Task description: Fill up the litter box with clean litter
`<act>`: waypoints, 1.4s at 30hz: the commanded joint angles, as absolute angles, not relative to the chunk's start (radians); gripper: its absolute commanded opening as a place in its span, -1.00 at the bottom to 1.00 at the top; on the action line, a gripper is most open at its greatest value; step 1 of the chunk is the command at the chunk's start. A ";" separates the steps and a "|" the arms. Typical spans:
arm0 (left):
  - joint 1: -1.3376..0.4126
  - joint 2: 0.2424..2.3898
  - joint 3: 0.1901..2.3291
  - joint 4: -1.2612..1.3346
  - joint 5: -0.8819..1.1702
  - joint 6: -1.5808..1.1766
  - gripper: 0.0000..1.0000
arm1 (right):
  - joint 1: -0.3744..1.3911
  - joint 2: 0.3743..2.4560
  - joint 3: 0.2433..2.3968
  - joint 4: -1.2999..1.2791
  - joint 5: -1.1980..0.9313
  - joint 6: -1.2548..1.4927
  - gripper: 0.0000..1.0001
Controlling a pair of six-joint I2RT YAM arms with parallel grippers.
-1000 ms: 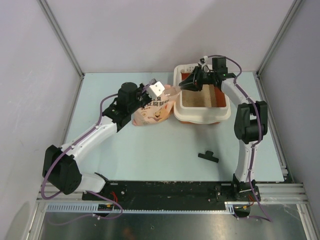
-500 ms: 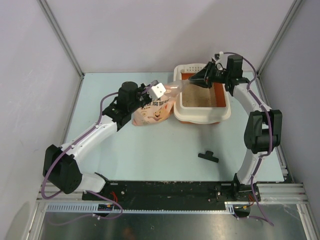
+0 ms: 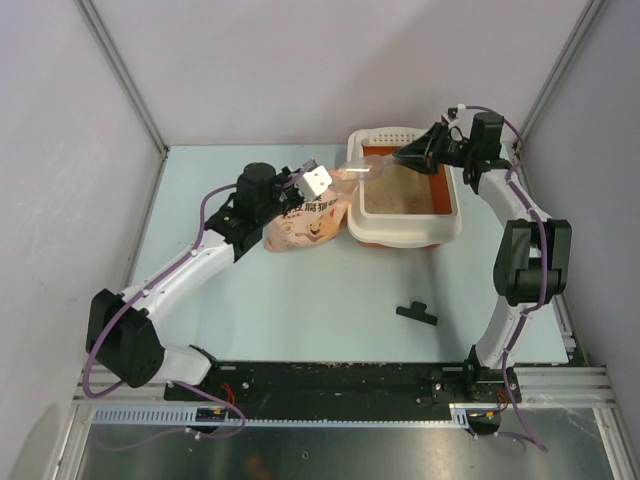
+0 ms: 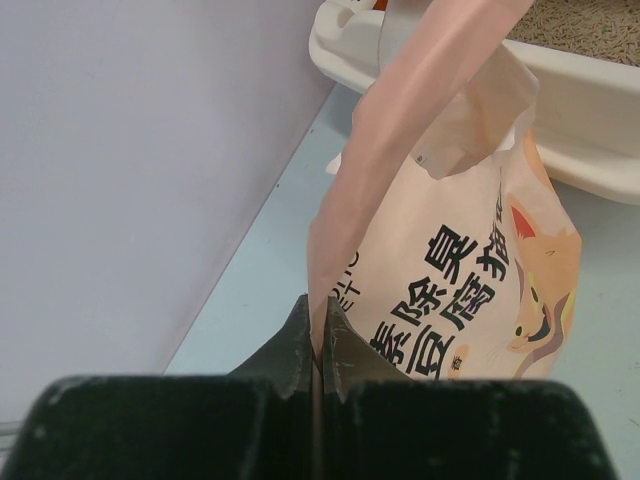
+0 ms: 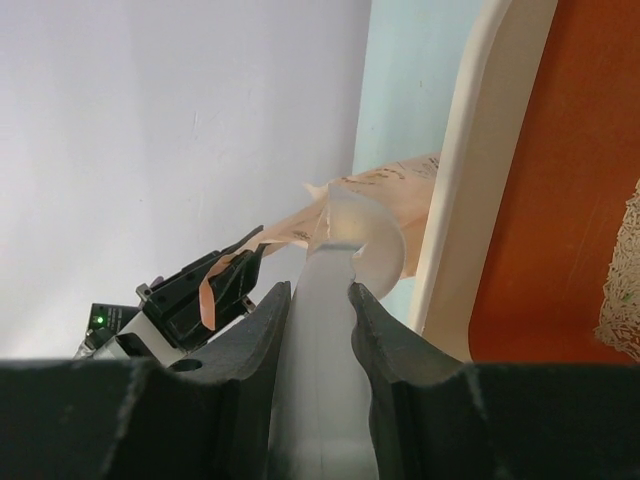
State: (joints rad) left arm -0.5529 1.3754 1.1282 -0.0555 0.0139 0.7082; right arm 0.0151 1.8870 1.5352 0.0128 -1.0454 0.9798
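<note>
Litter [image 3: 402, 196] inside orange-walled litter box [image 3: 402, 234]

You are looking down on a pale blue-green bench [image 3: 300, 300] that is filling the middle of the view. Plain lavender-grey walls are closing it in: a left wall [image 3: 60, 200], a back wall [image 3: 330, 60] and a right wall [image 3: 610, 220]. Thin metal posts [image 3: 121, 75] are running up the two far corners. A black rail [image 3: 330, 385] is lying along the near edge, with a white slotted cable duct [image 3: 150, 413] just beside it. Soft, even light is falling everywhere.
</note>
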 commanded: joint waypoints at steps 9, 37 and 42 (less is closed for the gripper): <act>-0.552 1.376 1.220 0.080 0.011 0.744 -1.00 | -0.129 1.793 1.506 0.035 -1.107 0.965 -1.00; -0.554 1.341 1.173 0.101 0.048 0.698 -1.00 | -0.233 1.870 1.821 -0.436 -0.750 0.450 -1.00; -0.557 1.348 1.190 0.101 0.055 0.677 -0.99 | -0.255 1.700 1.723 -0.509 -0.695 0.348 -1.00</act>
State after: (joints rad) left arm -0.5503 1.4063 1.1534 -0.0532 0.0116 0.7036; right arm -0.2417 1.8851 1.7565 -0.4572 -0.7456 0.4496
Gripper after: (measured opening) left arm 0.032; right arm 0.311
